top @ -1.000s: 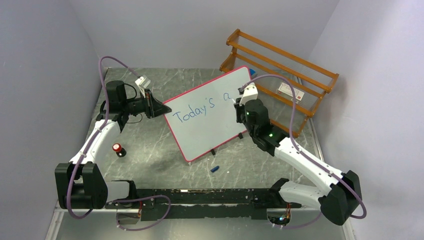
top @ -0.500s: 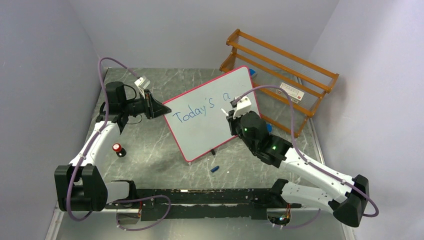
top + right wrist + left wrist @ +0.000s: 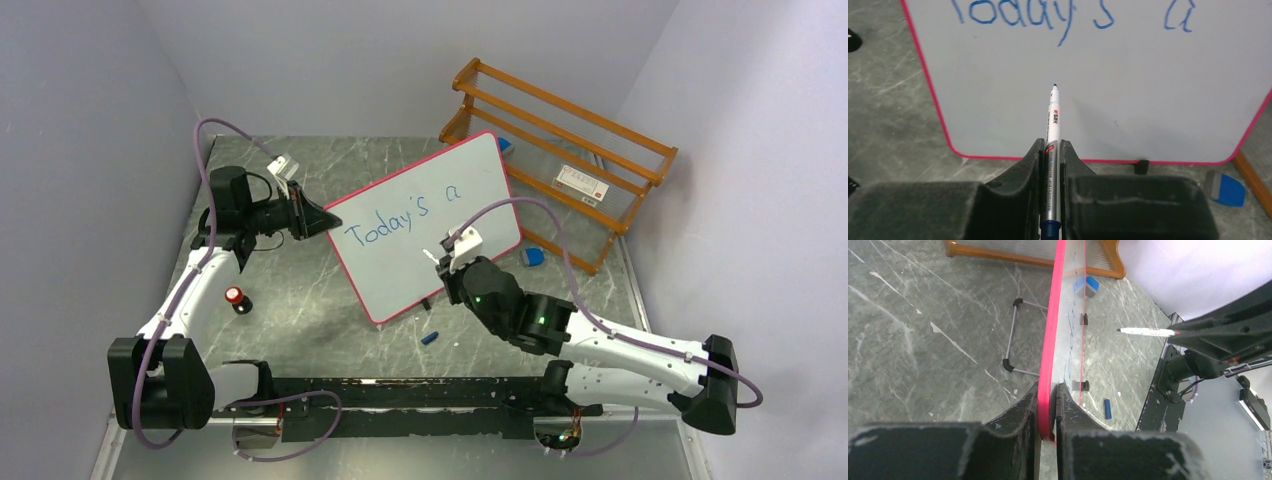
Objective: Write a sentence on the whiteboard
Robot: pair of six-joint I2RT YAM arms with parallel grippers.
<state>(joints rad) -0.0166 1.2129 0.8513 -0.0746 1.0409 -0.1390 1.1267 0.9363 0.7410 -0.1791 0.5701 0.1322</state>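
Right gripper (image 3: 1050,145) pinches marker (image 3: 1053,117), tip pointing at whiteboard (image 3: 1148,95), just off the blank area under the sentence (image 3: 1038,12). Left gripper (image 3: 1048,390) clamps the rim.

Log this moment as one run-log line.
left gripper: shut on whiteboard rim | right gripper: shut on marker, tip just off board | sentence: only "Today's a" written
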